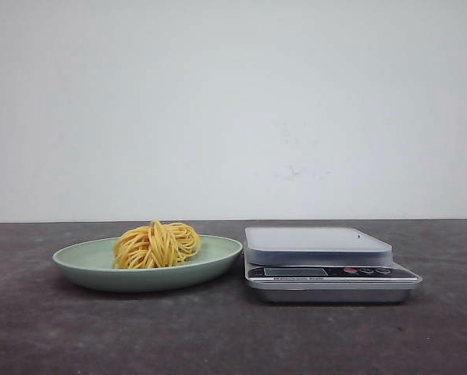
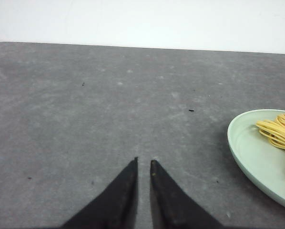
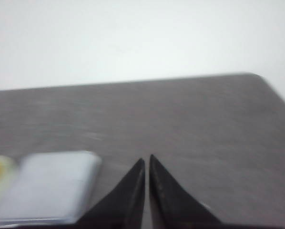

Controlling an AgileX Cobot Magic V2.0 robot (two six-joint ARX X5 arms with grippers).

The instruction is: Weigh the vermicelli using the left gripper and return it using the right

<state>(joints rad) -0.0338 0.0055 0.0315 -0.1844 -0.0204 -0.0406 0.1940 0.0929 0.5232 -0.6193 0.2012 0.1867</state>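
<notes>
The vermicelli (image 1: 156,244), a round nest of yellow-orange strands, lies on the pale green plate (image 1: 77,258) at the left of the table. A grey kitchen scale (image 1: 319,244) stands just right of the plate, and its platform is bare. Neither gripper shows in the front view. In the left wrist view my left gripper (image 2: 144,161) hovers over bare table, its jaws a narrow slit apart and empty; the plate (image 2: 252,152) and some vermicelli (image 2: 279,131) are off to one side. In the blurred right wrist view my right gripper (image 3: 147,157) is shut and empty beside the scale (image 3: 52,183).
The dark grey tabletop (image 1: 233,336) stretches in front of the plate and scale. A white wall (image 1: 233,109) rises behind the table's far edge. The table's rounded far corner (image 3: 257,76) shows in the right wrist view.
</notes>
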